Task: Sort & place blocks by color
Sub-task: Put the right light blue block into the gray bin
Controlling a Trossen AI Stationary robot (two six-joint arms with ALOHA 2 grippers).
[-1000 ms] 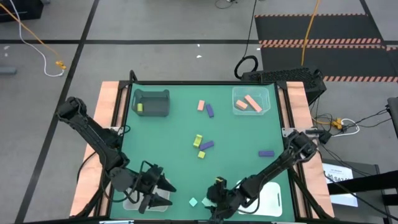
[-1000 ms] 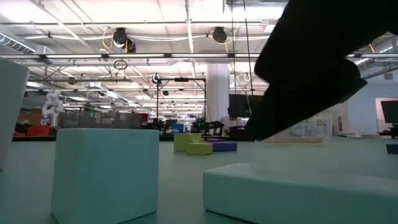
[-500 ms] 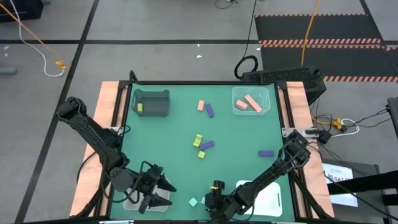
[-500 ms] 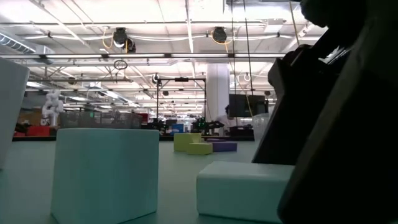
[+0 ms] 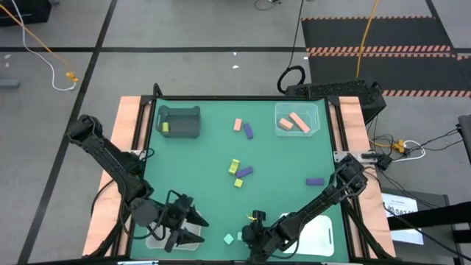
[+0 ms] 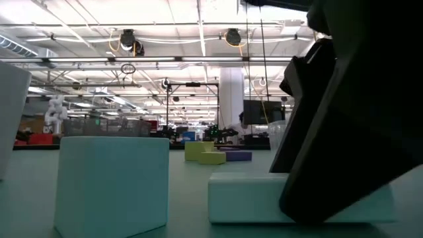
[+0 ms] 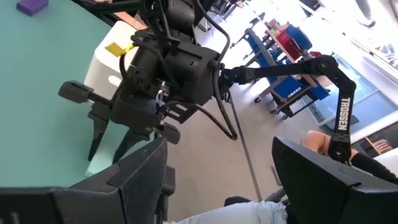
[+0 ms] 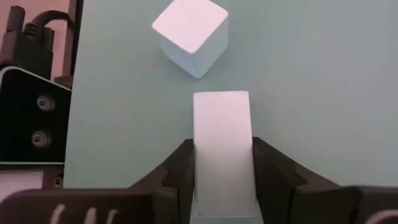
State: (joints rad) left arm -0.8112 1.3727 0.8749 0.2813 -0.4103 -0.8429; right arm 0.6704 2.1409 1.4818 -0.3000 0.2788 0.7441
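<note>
A mint teal bar [image 8: 222,124] lies flat on the green table near its front edge. Just left of it stands a mint teal cube [image 8: 191,34], also seen at cube [image 5: 229,239]. My right gripper [image 8: 222,148] is down at the bar, shut on its two long sides. The low view shows the bar [image 6: 241,197] on the table, with the gripper's dark body [image 6: 344,132] covering its right part. My left gripper [image 5: 190,225] waits open over a clear bin [image 5: 156,241] at the front left. My right gripper pinches the mint bar's long sides [image 8: 198,158] between its two fingers [image 8: 181,165], at the end of the bar farther from the cube. The fingers slant down from the table's right. The bar lies flat on the table.
A grey bin [image 5: 179,121] at the far left holds a yellow-green block [image 5: 165,127]. A clear bin [image 5: 297,119] at the far right holds salmon blocks. Pink, purple and yellow-green blocks [image 5: 240,174] lie mid-table, and one purple block [image 5: 315,181] lies to the right. A white bin [image 5: 321,237] stands at the front right.
My right gripper has moved down toward the table top. It has come down over the mint bar and now hides the bar's right part in the low view.
</note>
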